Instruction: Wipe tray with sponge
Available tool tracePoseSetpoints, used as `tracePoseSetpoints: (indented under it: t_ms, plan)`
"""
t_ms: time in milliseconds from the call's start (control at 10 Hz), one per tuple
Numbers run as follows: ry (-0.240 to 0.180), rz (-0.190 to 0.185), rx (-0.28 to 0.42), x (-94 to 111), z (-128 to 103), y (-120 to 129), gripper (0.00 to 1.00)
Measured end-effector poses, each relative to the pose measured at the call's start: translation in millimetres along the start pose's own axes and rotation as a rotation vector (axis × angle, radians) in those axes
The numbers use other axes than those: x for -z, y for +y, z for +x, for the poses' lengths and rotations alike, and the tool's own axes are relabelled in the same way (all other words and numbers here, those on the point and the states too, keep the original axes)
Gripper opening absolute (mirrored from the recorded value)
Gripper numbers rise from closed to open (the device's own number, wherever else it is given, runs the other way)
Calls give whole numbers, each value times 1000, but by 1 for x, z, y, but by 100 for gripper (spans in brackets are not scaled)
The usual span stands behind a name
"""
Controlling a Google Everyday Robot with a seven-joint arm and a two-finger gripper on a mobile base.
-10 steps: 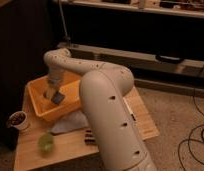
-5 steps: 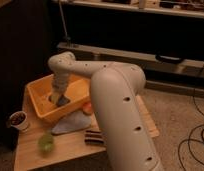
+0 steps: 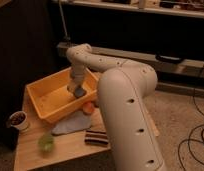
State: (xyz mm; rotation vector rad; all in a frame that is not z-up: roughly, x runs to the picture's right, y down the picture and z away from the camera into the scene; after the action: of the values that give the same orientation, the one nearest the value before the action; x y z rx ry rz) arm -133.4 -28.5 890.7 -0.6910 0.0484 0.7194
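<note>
The tray (image 3: 41, 95) is a large yellow-orange tub on the far left part of a wooden table. My gripper (image 3: 77, 90) reaches down inside the tray's right half. A small blue-grey sponge (image 3: 80, 93) sits at the gripper's tip, well above the tray's floor near its right wall. My big white arm (image 3: 126, 105) curves from the lower right over the table and hides part of the tray's right end.
A light-blue cloth (image 3: 70, 123) lies in front of the tray. A striped block (image 3: 96, 136) lies beside it. A green object (image 3: 46, 142) sits near the front. A small cup (image 3: 17, 120) stands at the left edge. An orange object (image 3: 88, 107) lies by the tray's corner.
My gripper with the sponge has moved rightward above the tray's floor. The arm's elbow has swung further right and nearer the camera.
</note>
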Motion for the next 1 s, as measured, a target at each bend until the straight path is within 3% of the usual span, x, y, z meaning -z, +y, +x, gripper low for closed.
tracePoseSetpoints:
  t_ms: [200,400,700,1000]
  plan:
    - [2,27,-47,5,-10,-25,0]
    - [0,36,-44,3,-35,-28,0]
    - [-24,14,8,-14,-101,-3,0]
    - [-77,-63,98,-31,-135,41,0]
